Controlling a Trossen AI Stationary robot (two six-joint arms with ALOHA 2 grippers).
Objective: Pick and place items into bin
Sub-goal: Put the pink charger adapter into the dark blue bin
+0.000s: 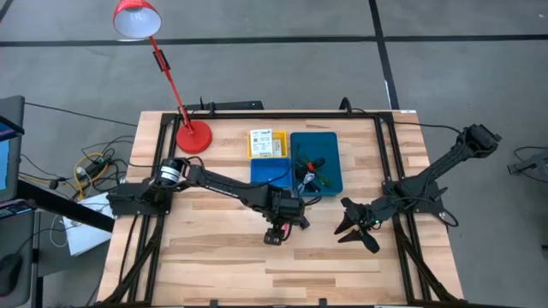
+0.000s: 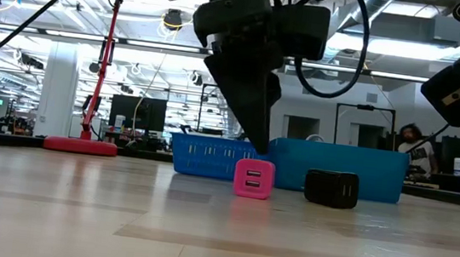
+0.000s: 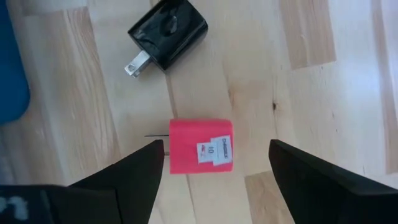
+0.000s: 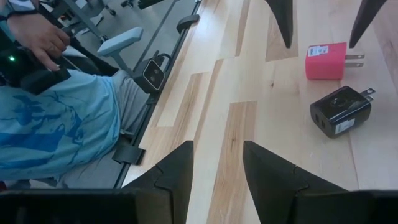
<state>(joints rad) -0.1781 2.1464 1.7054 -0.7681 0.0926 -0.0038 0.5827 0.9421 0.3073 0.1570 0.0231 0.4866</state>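
Pink charger plug (image 1: 275, 237) lies on the wooden tabletop (image 1: 214, 265), just in front of the bin (image 1: 316, 162) as seen from above. High view: the left end effector (image 1: 278, 229) hangs directly over the plug; the right end effector (image 1: 358, 224) waits near the bin's front right corner, fingers spread and empty. The large blue compartment holds several small items; the yellow compartment (image 1: 267, 143) beside it holds a white labelled box. A red desk lamp (image 1: 193, 135) stands to the left of the bin.

Low view: the pink plug (image 2: 254, 179) sits flat on the tabletop in front of the bin (image 2: 210, 156), with a black charger plug (image 2: 331, 189) near it to the right. The left arm's fingers point down just above the pink plug.

Left wrist view: the left end effector (image 3: 214, 162) is wide open, one finger on each side of the pink plug (image 3: 200, 147), neither touching it. The black plug (image 3: 166, 30) lies near, prongs out.

Right wrist view: the right end effector (image 4: 217, 163) is open and holds nothing. The pink plug (image 4: 326, 61) and black plug (image 4: 341, 111) lie ahead of it, with the other arm's fingers flanking the pink one. A person (image 4: 56, 124) in a blue shirt sits beside the tabletop.
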